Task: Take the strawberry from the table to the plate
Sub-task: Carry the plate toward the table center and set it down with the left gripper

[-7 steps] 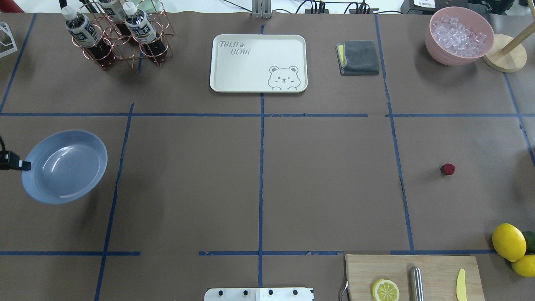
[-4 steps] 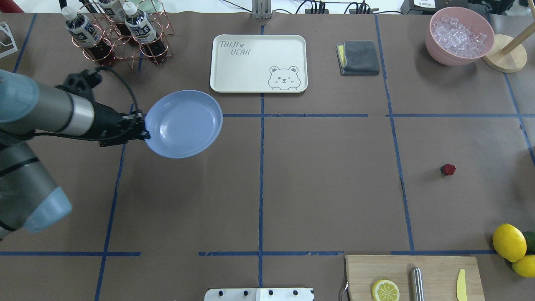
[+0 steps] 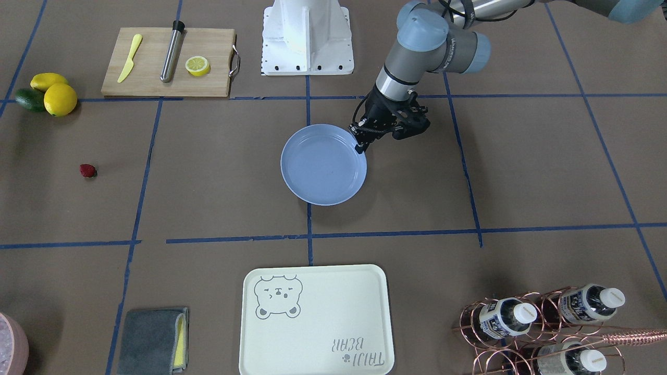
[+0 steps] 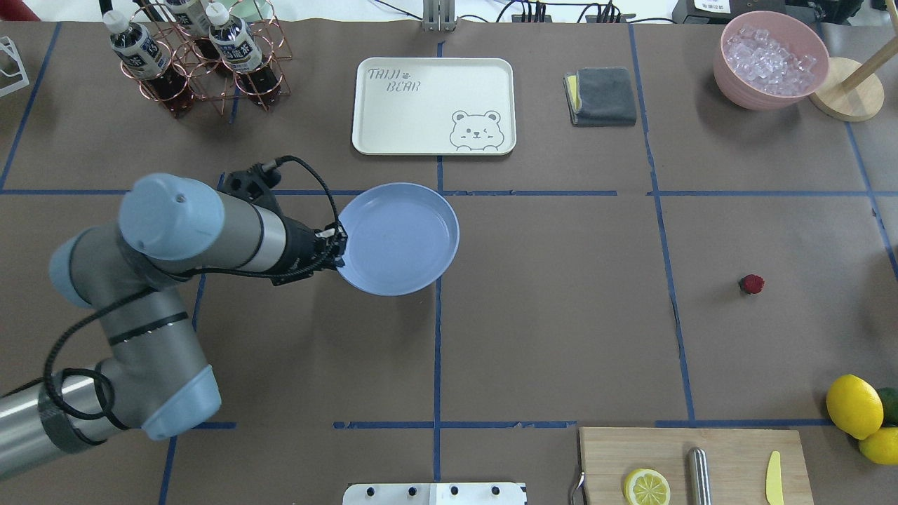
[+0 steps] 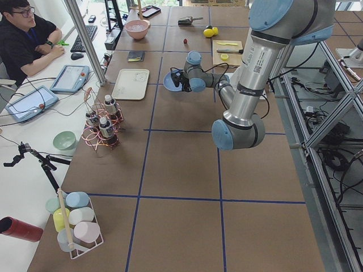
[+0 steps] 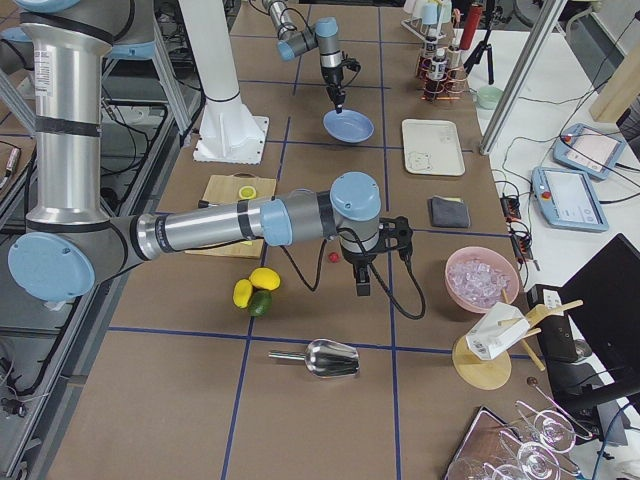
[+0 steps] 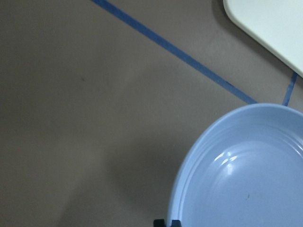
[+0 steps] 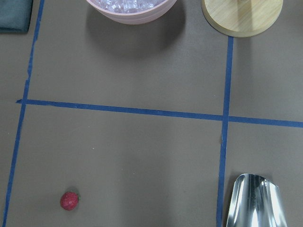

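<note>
The strawberry (image 4: 751, 283) is a small dark-red berry lying on the brown table (image 4: 561, 315) at the right, also seen in the front view (image 3: 87, 170) and low left in the right wrist view (image 8: 69, 200). The light-blue plate (image 4: 403, 238) is near the table's middle, its near-left rim pinched by my left gripper (image 4: 338, 247), which is shut on it (image 3: 360, 143). The left wrist view shows the plate (image 7: 246, 179) empty. My right gripper (image 6: 362, 288) hangs beside the strawberry (image 6: 332, 257); I cannot tell whether it is open or shut.
A cream bear tray (image 4: 433, 105) lies just beyond the plate. A bottle rack (image 4: 203, 63), grey cloth (image 4: 602, 96) and pink ice bowl (image 4: 770, 59) line the far edge. A cutting board (image 4: 729, 463) and lemons (image 4: 854, 405) sit near right. A metal scoop (image 8: 255, 201) lies nearby.
My left arm has carried the plate from the table's far left rightward to near the middle. The strawberry has not moved.
</note>
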Controlling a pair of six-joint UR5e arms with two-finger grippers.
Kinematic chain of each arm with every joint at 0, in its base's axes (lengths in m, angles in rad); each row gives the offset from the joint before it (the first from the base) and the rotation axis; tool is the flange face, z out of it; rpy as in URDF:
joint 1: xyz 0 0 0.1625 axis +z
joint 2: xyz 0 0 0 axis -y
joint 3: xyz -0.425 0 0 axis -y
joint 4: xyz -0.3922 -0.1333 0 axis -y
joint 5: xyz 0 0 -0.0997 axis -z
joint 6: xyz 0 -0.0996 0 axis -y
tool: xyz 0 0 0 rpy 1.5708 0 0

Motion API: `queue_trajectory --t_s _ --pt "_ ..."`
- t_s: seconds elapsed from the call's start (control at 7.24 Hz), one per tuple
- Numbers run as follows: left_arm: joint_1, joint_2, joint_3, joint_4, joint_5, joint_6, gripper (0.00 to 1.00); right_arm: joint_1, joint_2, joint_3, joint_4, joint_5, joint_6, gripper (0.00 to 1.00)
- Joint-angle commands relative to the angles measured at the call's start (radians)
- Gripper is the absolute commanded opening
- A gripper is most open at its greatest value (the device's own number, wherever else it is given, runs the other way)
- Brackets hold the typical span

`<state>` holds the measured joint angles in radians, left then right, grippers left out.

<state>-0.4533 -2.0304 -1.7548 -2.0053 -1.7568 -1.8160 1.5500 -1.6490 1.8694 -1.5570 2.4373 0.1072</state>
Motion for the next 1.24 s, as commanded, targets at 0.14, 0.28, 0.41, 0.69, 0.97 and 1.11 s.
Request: queue_trajectory --t_s 0.14,0.28,0.41,0.69,0.97,1.11 --pt "0.051 -0.034 0.025 -0.003 0.028 -0.003 0.00 -0.002 0.000 0.000 0.000 0.000 0.008 1.00" --pt "0.051 -0.025 0.026 0.000 0.033 0.007 0.99 -0.005 0.000 0.000 0.000 0.000 0.008 1.00" --pt "0.047 -0.014 0.006 0.002 0.031 0.014 1.00 -0.016 0.000 0.000 0.003 -0.001 0.023 1.00" --pt "0.000 -0.007 -0.023 0.022 0.007 0.068 1.00 -0.062 0.006 0.007 0.006 -0.006 0.089 1.00" --pt "-0.047 -0.010 -0.141 0.245 -0.021 0.197 1.00 -0.190 0.008 0.031 0.081 -0.023 0.254 1.00" --pt "-0.085 -0.011 -0.175 0.305 -0.024 0.257 1.00 -0.277 0.008 0.031 0.166 -0.079 0.375 1.00"
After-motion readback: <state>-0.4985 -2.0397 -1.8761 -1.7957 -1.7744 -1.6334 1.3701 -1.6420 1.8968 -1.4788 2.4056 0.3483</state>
